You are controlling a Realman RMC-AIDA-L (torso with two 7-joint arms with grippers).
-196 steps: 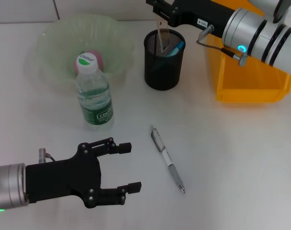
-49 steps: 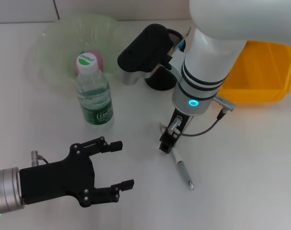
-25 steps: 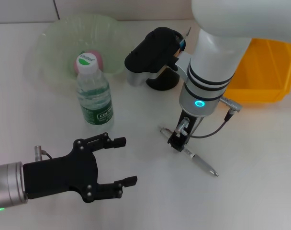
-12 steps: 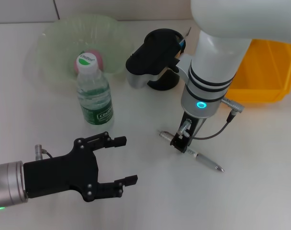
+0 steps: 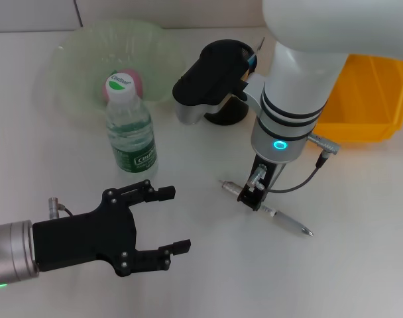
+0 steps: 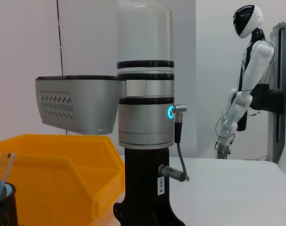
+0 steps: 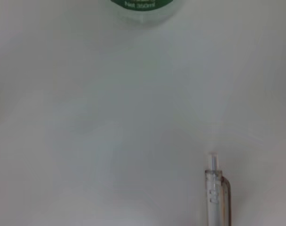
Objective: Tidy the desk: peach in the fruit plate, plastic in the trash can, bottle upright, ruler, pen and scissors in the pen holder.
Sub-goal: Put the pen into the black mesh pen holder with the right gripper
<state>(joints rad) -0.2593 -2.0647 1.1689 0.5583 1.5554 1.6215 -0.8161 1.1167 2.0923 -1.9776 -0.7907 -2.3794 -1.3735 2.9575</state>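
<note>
At the middle of the surface the right hand is pointed straight down onto the pen, which is gripped near its clip end between the closed black fingers. The pen is laid nearly flat, its tip turned toward the right and near edge, its clip end poking out on the other side of the hand. In the right wrist view the clear clip end of the pen is seen over bare white surface, and on the label of the bottle beyond it "350ml" can be read. A small white tag marked "103-4" is carried on the black wrist section in the left wrist view.

Near the front left, the left hand is held low over the surface, palm turned inward, its two black fingers spread wide with nothing between them.

Behind it the bottle is stood upright; its green and white cap and label carry a brand name too small to be read with certainty. Just behind the bottle, the peach is lying in the pale green plate. The black mesh holder is partly hidden behind the right arm, with a ruler sticking out. To the far right an orange bin is set.
</note>
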